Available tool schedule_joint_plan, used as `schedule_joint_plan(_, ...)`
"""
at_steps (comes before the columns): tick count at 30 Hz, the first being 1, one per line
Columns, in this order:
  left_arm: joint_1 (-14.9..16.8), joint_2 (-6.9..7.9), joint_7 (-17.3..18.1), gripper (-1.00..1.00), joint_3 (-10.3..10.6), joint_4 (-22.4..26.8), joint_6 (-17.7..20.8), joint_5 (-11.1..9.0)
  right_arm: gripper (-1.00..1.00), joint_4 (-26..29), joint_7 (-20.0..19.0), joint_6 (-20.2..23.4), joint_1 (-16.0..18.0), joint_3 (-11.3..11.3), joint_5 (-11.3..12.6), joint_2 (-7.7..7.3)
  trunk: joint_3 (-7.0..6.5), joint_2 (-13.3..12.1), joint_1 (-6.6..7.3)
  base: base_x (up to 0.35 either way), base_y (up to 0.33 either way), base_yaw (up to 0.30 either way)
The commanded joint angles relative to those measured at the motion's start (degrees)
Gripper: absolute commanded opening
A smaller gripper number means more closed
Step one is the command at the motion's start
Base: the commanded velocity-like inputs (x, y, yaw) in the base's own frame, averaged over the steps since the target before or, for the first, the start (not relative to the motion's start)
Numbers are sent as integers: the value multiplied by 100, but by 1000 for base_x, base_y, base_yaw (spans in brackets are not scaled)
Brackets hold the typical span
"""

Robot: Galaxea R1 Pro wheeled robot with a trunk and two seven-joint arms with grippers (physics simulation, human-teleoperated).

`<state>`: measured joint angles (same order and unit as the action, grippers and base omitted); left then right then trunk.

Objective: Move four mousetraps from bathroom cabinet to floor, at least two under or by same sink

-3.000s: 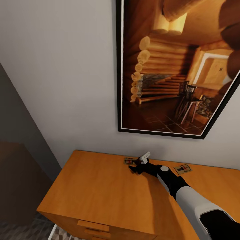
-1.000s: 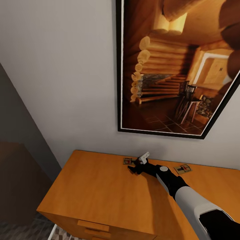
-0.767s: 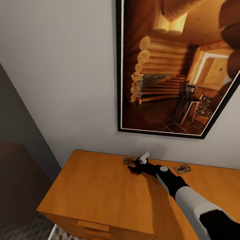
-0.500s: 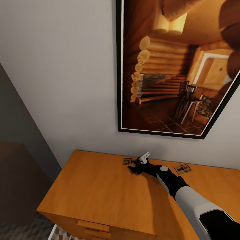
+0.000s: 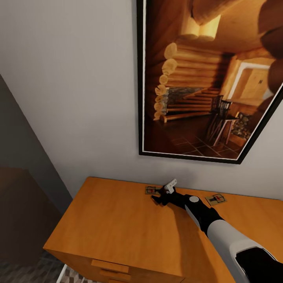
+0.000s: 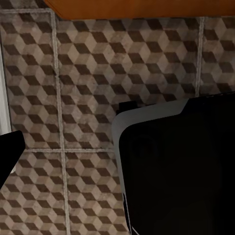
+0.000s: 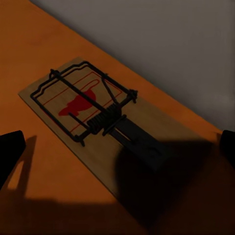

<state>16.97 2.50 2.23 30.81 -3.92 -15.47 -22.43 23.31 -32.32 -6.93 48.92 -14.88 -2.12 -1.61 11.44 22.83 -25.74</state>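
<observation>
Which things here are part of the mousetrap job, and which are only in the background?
Belonging to the job:
- mousetrap before the right gripper
- second mousetrap
- cabinet under both
- bathroom floor

Just there:
- framed picture
- wall

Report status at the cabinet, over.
Right end effector open, straddling a mousetrap flat on the cabinet top by the wall. Second mousetrap beside the right arm. Nothing blocking.

trap (image 5: 151, 190): partly hidden behind right pincer (image 5: 158, 196)
picture (image 5: 212, 78): cut off at top and right
cabinet (image 5: 118, 224): cut off below
</observation>
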Motion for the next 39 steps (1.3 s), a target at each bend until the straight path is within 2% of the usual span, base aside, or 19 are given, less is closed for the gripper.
schedule_joint_plan(1, 8, -3, 23, 100, 48, -21, -35, -57, 100, -125, 5, -57, 4, -24, -87, -6, 12, 9, -4, 0, 0, 0)
schedule_joint_plan(39, 8, -2, 23, 100, 48, -21, -44, -53, 100, -125, 3, -98, 4, -24, -87, 2, 12, 9, -4, 3, 0, 0)
